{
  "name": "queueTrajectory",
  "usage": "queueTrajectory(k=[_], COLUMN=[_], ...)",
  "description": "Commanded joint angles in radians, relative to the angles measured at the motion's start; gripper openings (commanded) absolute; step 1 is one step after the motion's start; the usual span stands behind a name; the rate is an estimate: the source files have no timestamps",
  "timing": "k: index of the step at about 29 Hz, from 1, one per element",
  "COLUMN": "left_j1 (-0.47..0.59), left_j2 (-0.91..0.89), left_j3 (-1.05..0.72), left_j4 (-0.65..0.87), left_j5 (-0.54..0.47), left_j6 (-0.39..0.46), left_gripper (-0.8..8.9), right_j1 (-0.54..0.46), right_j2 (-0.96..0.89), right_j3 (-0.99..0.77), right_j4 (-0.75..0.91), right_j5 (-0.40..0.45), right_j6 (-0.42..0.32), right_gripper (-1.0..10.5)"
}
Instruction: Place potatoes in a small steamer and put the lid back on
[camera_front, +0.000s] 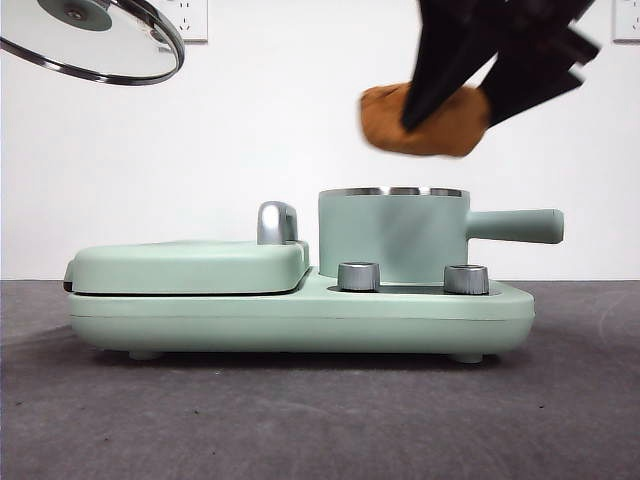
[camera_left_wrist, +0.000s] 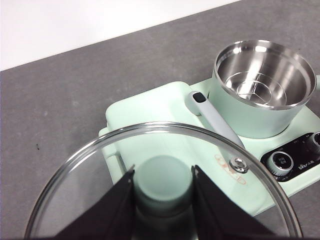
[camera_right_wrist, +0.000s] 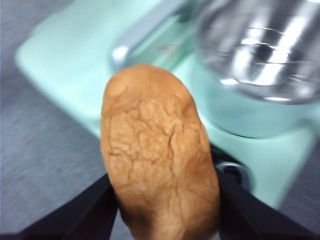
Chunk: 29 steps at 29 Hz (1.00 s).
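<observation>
Right tool (camera_front: 445, 100) pinches the potato (camera_front: 425, 125) above the empty small steamer (camera_front: 392, 235); left tool (camera_left_wrist: 162, 187) clamps the lid (camera_left_wrist: 100, 165) aloft, so both placements remain.

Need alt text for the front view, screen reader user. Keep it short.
A black gripper holds an orange-brown potato in the air just above the open mint-green steamer pot, which sits on a mint-green cooker base with two steel dials. At top left, the glass lid is held up, tilted, clear of the pot.
</observation>
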Motion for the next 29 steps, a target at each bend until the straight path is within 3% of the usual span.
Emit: queueTrajectory(k=[1, 12, 21, 29], left_j1=[-0.002, -0.002, -0.002, -0.002], left_j2=[0.001, 0.002, 0.002, 0.008], left_j3=[0.018, 0.018, 0.018, 0.018], left_j4=[0.030, 0.027, 0.027, 0.027], left_j5=[0.000, 0.000, 0.001, 0.001], left_j6=[-0.003, -0.004, -0.027, -0.026], left_gripper=[0.11, 0.11, 0.11, 0.11], right_j1=[-0.053, -0.210, -0.227, -0.227], right_j2=[0.058, 0.383, 0.624, 0.725], right_j3=[0.106, 0.414, 0.564, 0.568], right_j4=[-0.051, -0.062, -0.053, -0.010], right_j5=[-0.013, -0.086, -0.090, -0.090], right_j6=[0.006, -0.098, -0.137, -0.150], right_gripper=[2.0, 2.0, 2.0, 2.0])
